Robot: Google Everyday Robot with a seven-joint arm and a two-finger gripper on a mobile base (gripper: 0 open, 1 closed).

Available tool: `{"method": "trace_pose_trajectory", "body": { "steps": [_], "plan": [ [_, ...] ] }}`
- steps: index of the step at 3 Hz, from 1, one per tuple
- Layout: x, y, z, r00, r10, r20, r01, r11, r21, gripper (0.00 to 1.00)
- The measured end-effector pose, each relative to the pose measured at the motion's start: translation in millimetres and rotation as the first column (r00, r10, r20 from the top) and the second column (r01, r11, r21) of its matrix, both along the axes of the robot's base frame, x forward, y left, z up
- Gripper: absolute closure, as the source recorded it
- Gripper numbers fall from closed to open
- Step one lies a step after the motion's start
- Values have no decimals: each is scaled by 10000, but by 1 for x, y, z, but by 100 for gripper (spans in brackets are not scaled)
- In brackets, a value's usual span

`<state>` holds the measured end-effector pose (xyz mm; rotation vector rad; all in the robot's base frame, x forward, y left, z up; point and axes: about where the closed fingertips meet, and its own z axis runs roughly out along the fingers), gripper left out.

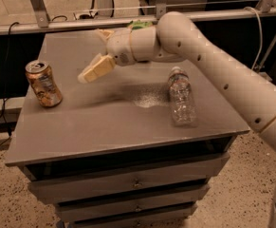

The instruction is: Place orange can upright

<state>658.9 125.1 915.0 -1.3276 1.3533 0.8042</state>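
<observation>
The can stands upright at the surface's left, silver top up, its label print unreadable. The tool hangs right of it, wide open, empty.

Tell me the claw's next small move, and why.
Probably lift the claw up and away from the orange can. The can stands upright on the table, apart from the open claw, so nothing seems left to grip; going high should avoid the bottle lying nearby.

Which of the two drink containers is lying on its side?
The clear plastic bottle; the orange can stands upright, with the gripper hovering open between them.
</observation>
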Motion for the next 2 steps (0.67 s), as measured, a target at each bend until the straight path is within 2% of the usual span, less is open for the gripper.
{"method": "trace_pose_trajectory", "body": {
  "steps": [1, 2],
  "plan": [
    [8, -54, -4, 9999, -136, -17, 134, 9953, -957, 0],
    [7, -59, -6, 10000, -48, -67, 41, 9939, -1106, 0]
  ]
}}
